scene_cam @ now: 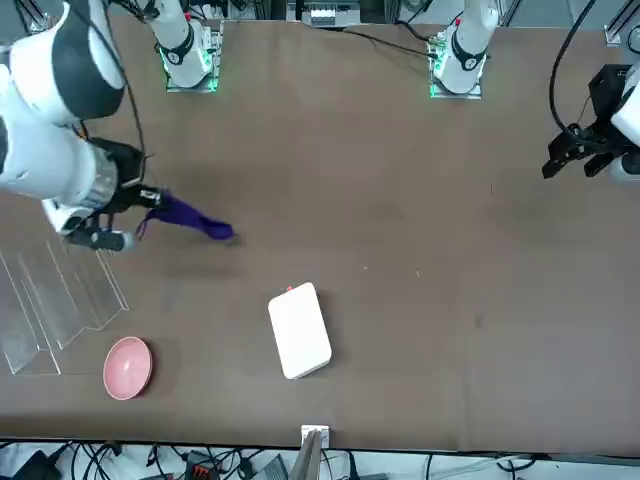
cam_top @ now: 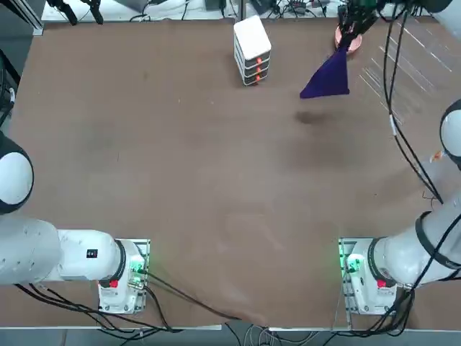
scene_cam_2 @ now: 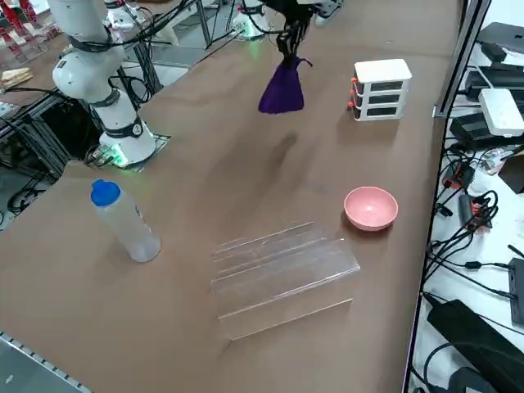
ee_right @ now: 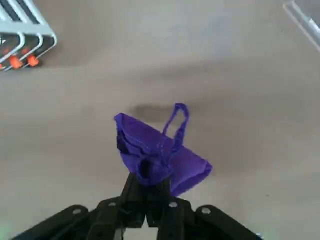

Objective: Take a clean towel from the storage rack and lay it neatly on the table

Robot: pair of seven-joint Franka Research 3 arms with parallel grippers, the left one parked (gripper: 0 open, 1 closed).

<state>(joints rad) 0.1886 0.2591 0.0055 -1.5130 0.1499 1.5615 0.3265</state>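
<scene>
The towel (scene_cam_2: 282,87), a deep purple cloth, hangs bunched in the air above the table (scene_cam_2: 213,164), with its shadow on the brown top below. My right gripper (scene_cam_2: 290,42) is shut on its upper end. In the wrist view the fingers pinch the towel (ee_right: 159,153) at a gathered corner, and a thin loop sticks out of the cloth. From above, the towel (cam_top: 328,76) dangles between the white box and the storage rack (cam_top: 412,63). That clear rack (scene_cam_2: 282,266) lies flat with nothing on it. From the front, the gripper (scene_cam: 150,207) holds the towel (scene_cam: 192,219) beyond the rack (scene_cam: 60,298).
A white stacked box (cam_top: 252,49) with orange marks stands at the far middle of the table. Between the box and the rack sits a small pink bowl (scene_cam_2: 371,206). A clear bottle with a blue cap (scene_cam_2: 124,221) stands near the table's right edge.
</scene>
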